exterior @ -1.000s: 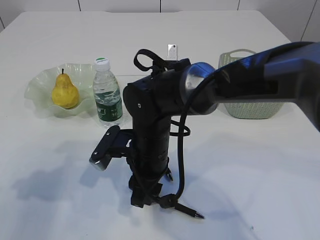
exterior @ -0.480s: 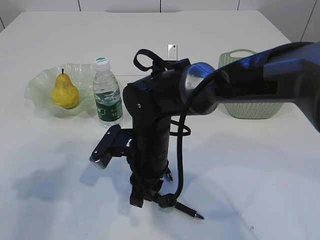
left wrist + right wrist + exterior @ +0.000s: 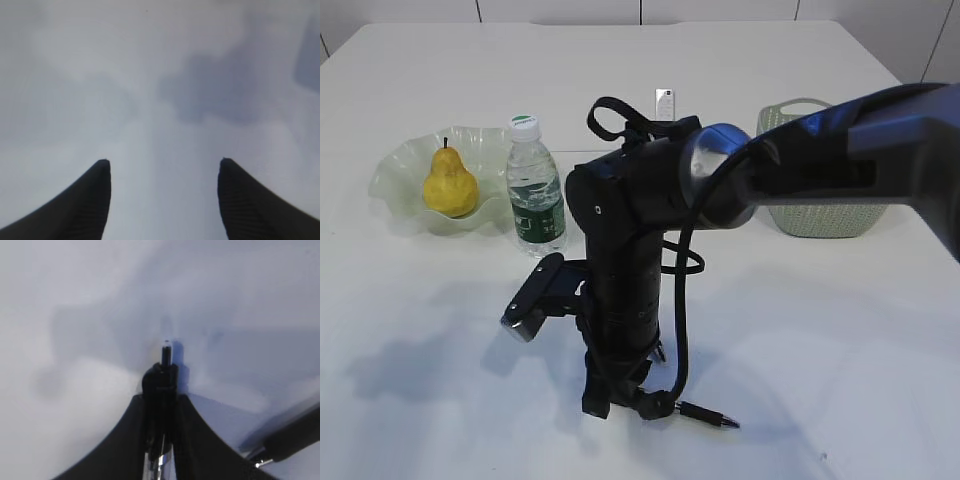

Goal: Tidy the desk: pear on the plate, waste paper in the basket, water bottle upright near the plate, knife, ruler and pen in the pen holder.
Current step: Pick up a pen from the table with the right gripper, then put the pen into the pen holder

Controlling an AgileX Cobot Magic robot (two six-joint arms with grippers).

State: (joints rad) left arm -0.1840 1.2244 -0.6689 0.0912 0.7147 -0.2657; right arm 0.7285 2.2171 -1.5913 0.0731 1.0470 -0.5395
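Black pen [image 3: 161, 390], thin, light, stiff, slippery, lying near desk [image 3: 840, 330] front edge; right gripper [image 3: 161, 412] pinching its barrel, tip poking out. Left gripper [image 3: 162, 172] hanging spread, empty. Mid-barrel hold looking safest.

A lab-like test bench: bare white desk [image 3: 820, 320] against plain white panelled wall [image 3: 560, 10]

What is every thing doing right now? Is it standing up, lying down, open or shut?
pear: sitting upright on the plate.
plate: on the desk, holding the pear.
water bottle: standing upright beside the plate, cap on.
basket: upright, partly hidden by the arm.
pen: lying on the desk.
right gripper: shut on the pen.
left gripper: open, empty.
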